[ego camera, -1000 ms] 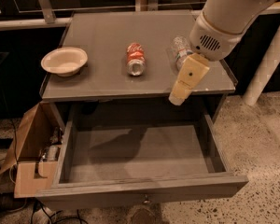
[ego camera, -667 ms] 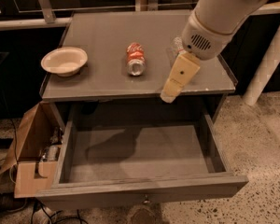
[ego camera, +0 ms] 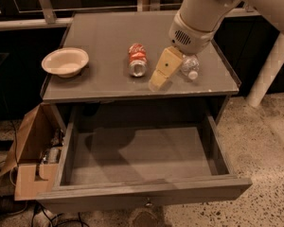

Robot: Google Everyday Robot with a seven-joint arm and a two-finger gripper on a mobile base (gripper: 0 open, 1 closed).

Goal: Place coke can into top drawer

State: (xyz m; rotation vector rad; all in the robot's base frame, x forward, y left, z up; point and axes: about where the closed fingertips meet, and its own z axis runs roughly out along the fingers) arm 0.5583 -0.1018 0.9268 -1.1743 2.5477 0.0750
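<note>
Coke can (ego camera: 137,59): lying on its side on the bench (ego camera: 104,32), silver end toward the front edge, between bowl (ego camera: 65,61) and gripper (ego camera: 157,83).
Gripper: angled down over the bench front, just beside the coke can; open or closed, cannot tell.
Top drawer (ego camera: 142,186): pulled open below the bench.
Water bottle (ego camera: 190,66): lying behind the gripper.

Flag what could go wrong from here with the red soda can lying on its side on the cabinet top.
1. The red aluminium coke can lies on its side, and the tan gripper hangs just right of it. A glancing touch could roll it away across the grey cabinet top.
2. The clear plastic water bottle lies close on the gripper's other side and could get knocked.
3. The wide dark top drawer stands open below, and the can could bounce if dropped.
</note>
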